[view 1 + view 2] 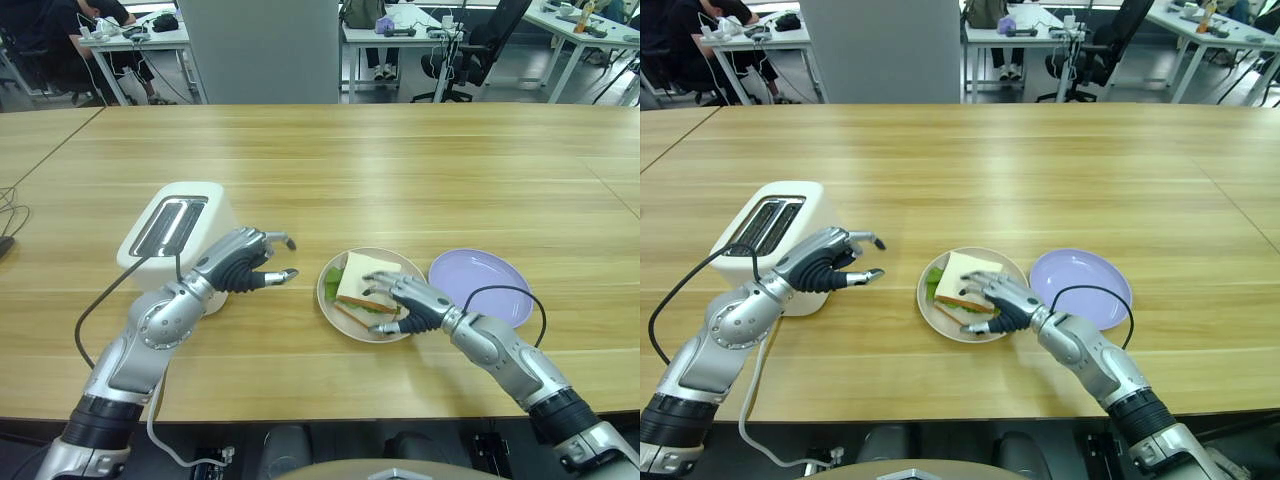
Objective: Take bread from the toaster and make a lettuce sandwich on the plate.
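Silver and black, the left hand (240, 262) hovers above the tabletop well left of the round beige plate (323, 292), palm down, forearm angled towards the plate. We see its fingers loosely stretched out, holding nothing. The right hand (415, 305) comes in from the plate's near right side, its fingers spread and hovering just above the sandwich's top, clasping nothing. Left of the plate, beyond the left hand, stands the boxy white toaster (170, 225), its white cable (95, 310) looping towards us. A round lilac plate (480, 275) sits just right of the beige one on the long wooden table (400, 170). On the beige plate lies the white-bread sandwich (362, 275), with green lettuce (333, 283) poking out its left edge.
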